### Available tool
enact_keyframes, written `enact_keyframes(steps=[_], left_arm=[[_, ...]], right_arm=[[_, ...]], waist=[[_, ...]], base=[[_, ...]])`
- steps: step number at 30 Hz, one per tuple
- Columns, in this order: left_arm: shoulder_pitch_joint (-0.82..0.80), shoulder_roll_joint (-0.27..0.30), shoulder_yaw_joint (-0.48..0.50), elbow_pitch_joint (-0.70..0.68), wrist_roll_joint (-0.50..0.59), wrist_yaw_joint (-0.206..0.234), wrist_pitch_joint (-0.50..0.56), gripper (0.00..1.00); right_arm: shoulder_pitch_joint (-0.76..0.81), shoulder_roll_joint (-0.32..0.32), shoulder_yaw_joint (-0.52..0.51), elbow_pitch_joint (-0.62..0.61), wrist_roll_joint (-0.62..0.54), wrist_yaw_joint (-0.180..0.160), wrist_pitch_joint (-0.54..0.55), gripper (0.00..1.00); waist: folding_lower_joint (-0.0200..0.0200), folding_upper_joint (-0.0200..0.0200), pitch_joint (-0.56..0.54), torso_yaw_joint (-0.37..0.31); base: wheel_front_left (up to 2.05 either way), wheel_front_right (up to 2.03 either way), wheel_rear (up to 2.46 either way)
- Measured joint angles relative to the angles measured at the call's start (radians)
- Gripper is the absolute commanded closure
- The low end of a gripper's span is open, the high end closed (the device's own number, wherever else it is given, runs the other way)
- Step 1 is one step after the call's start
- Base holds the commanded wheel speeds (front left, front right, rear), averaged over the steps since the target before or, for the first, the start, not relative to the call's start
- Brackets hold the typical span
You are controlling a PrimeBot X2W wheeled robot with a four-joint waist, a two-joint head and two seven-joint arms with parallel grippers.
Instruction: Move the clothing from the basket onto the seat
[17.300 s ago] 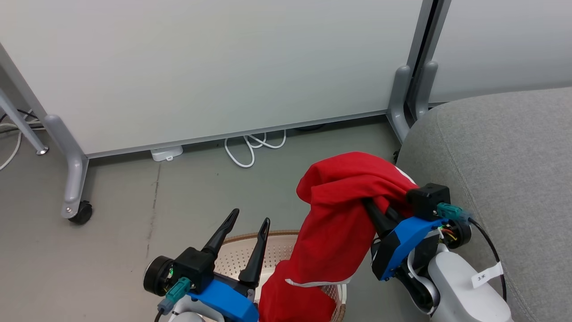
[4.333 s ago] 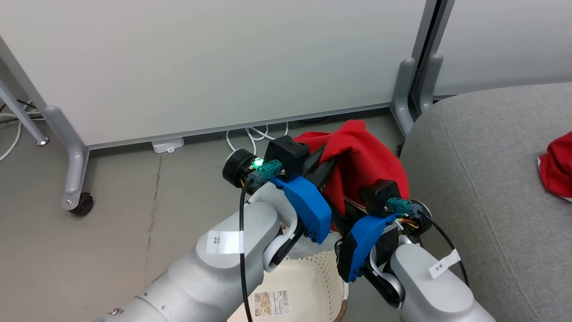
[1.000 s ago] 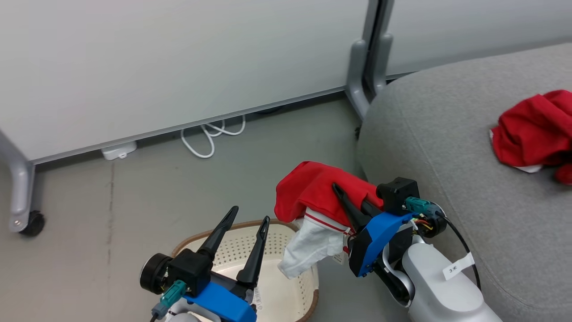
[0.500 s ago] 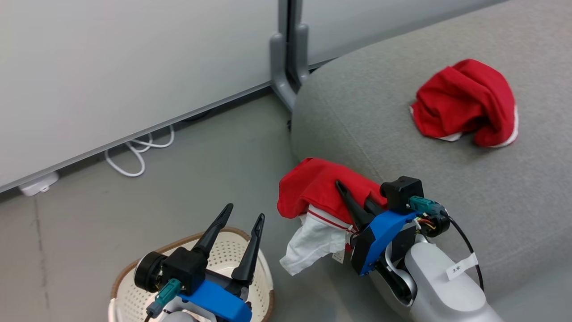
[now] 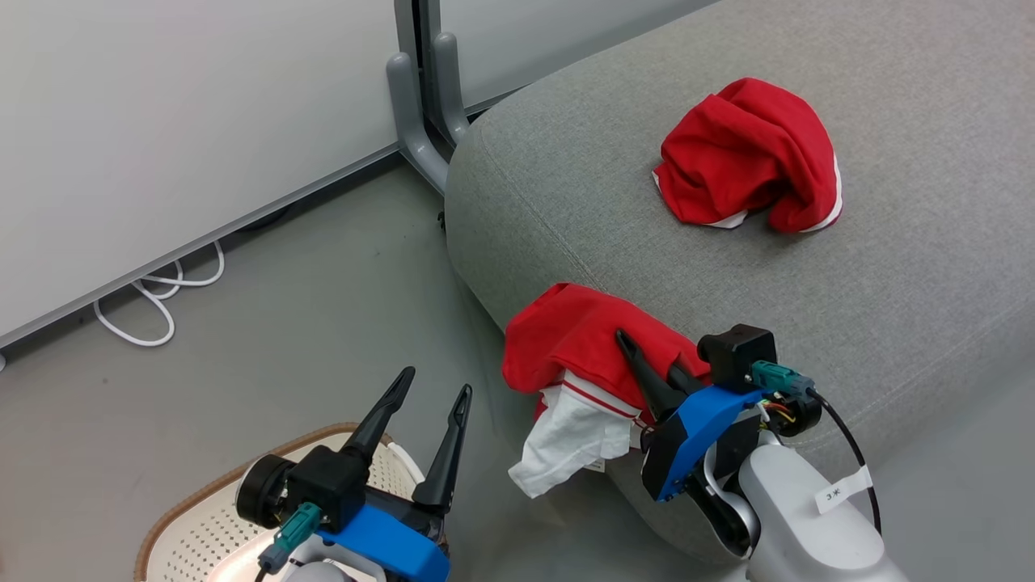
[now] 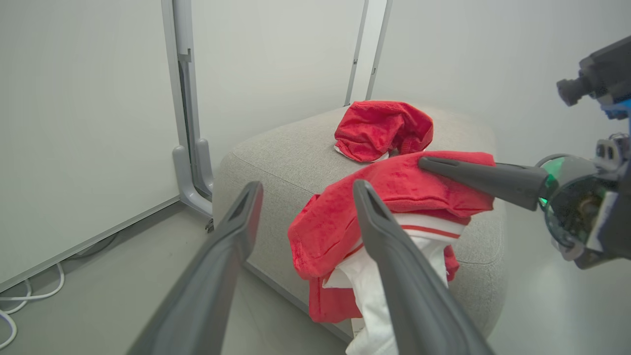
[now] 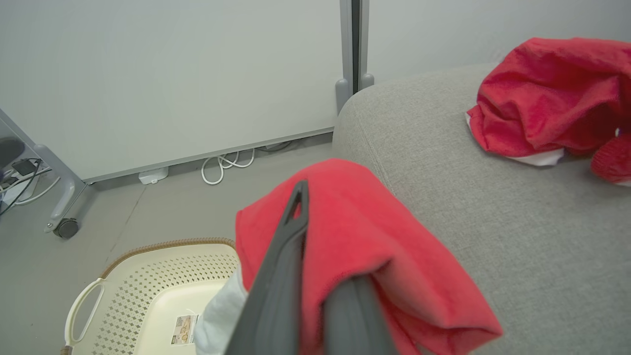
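My right gripper [image 5: 636, 352] is shut on a bright red piece of clothing [image 5: 566, 339] with a white part hanging below, held off the front corner of the grey seat [image 5: 808, 307]. One finger lies on top of the fabric and the other is hidden under it. Another red garment [image 5: 744, 153] lies crumpled on the seat. My left gripper [image 5: 437, 381] stands open and holds nothing, above the cream basket [image 5: 194, 505] at the lower left. In the right wrist view the held clothing [image 7: 374, 227] drapes over my right gripper [image 7: 320, 222], with the basket [image 7: 148, 276] below. In the left wrist view my left gripper [image 6: 308, 190] points at the held clothing [image 6: 345, 217].
White partition panels on grey feet [image 5: 412, 121] stand behind the seat's left corner. A white cable [image 5: 154, 299] loops on the grey floor by the panel. A castor foot [image 7: 66, 228] stands far left in the right wrist view. Bare floor lies between basket and seat.
The head camera has swung right, so the seat takes up more of the picture and the basket sits lower left. My right gripper still holds the red clothing, now nearer the seat's corner.
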State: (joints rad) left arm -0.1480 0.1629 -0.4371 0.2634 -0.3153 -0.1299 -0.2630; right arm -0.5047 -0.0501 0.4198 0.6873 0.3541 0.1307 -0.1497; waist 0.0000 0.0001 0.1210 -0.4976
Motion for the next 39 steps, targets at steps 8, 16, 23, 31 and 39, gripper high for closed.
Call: enact_keyframes(steps=[8, 16, 23, 31, 39], left_arm=[[-0.003, 0.004, -0.007, -0.001, 0.0, 0.0, 0.0, 0.0], [-0.015, 0.017, -0.004, -0.011, 0.002, 0.0, 0.0, 0.0], [-0.055, 0.044, -0.013, -0.033, 0.018, 0.0, 0.0, 0.0], [-0.125, 0.087, -0.035, -0.084, 0.037, 0.0, 0.0, 0.0], [-0.217, 0.131, -0.068, -0.151, 0.06, 0.0, 0.0, 0.0]], right_arm=[[0.001, 0.0, -0.024, -0.005, -0.003, 0.0, 0.0, 1.0], [-0.086, -0.019, -0.1, -0.047, -0.037, 0.0, 0.015, 1.0], [-0.263, -0.141, -0.234, -0.137, -0.048, 0.0, 0.079, 1.0], [-0.432, -0.291, -0.483, -0.212, -0.026, 0.0, 0.142, 1.0], [-0.463, -0.346, -0.777, -0.123, -0.082, 0.0, 0.099, 1.0]], waist=[[0.0, 0.0, 0.005, 0.003], [0.0, 0.0, 0.039, 0.02], [0.0, -0.0001, 0.107, 0.043], [0.0001, 0.0, 0.226, 0.084], [0.0002, 0.0, 0.379, 0.133]], base=[[0.0, 0.0, 0.0], [0.0, 0.0, 0.0], [0.0, 0.0, 0.0], [0.0, 0.0, 0.0], [0.0, 0.0, 0.0]])
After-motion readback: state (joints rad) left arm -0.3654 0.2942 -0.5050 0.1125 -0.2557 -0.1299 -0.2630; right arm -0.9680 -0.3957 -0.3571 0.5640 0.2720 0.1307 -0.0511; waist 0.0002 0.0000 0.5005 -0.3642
